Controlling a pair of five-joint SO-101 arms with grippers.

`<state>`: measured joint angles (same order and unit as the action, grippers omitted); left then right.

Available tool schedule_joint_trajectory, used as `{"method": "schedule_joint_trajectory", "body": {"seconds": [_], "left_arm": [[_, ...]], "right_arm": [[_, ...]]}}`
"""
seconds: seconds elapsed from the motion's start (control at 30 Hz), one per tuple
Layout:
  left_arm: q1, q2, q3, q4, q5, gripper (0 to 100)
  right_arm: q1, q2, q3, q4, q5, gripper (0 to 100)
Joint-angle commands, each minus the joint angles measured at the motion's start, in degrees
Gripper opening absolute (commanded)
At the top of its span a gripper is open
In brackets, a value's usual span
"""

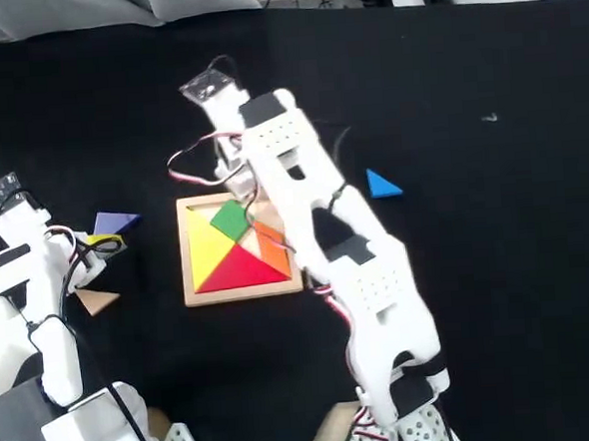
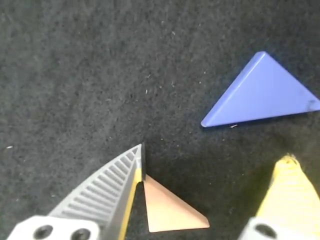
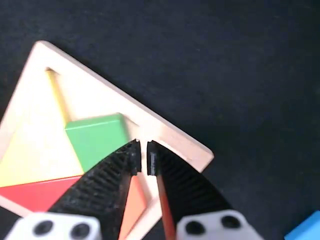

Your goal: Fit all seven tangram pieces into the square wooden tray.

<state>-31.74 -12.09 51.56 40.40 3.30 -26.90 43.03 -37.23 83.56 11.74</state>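
- The right gripper (image 3: 141, 157) hangs over the far edge of the square wooden tray (image 1: 191, 287), its black-ribbed claw pinched almost shut with nothing between the tips. It appears set to nudge a piece rather than lift one.
- The tips sit just beside the green wooden square (image 3: 95, 137), at the rim of the tray, where a strip of bare floor shows between the square and the wall.
- Four pieces lie inside the tray: the large yellow triangle (image 1: 208, 248), the large red triangle (image 1: 243, 272), the green square and an orange piece (image 1: 272, 247), which is partly hidden by the right arm.
- Three pieces wait on the black cloth. A small blue triangle (image 1: 382, 184) lies well apart on the right arm's side, and a periwinkle triangle (image 2: 265, 95) and a tan wooden triangle (image 2: 167, 210) lie on the left arm's side.
- The left gripper (image 2: 214, 154) hovers with its claw released and spread wide. The tan triangle sits between the fingers, one corner touching the grey finger (image 2: 115, 190), a stance that looks lined up for a pick.
- By this count the job is a little over half done.
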Motion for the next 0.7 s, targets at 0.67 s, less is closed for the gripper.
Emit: {"method": "schedule_joint_trajectory", "body": {"seconds": [0.67], "left_arm": [[0.66, -2.02, -0.40, -0.88, 0.35, 39]], "right_arm": [[12.04, 3.56, -28.26, 17.67, -2.73, 2.0]]}}
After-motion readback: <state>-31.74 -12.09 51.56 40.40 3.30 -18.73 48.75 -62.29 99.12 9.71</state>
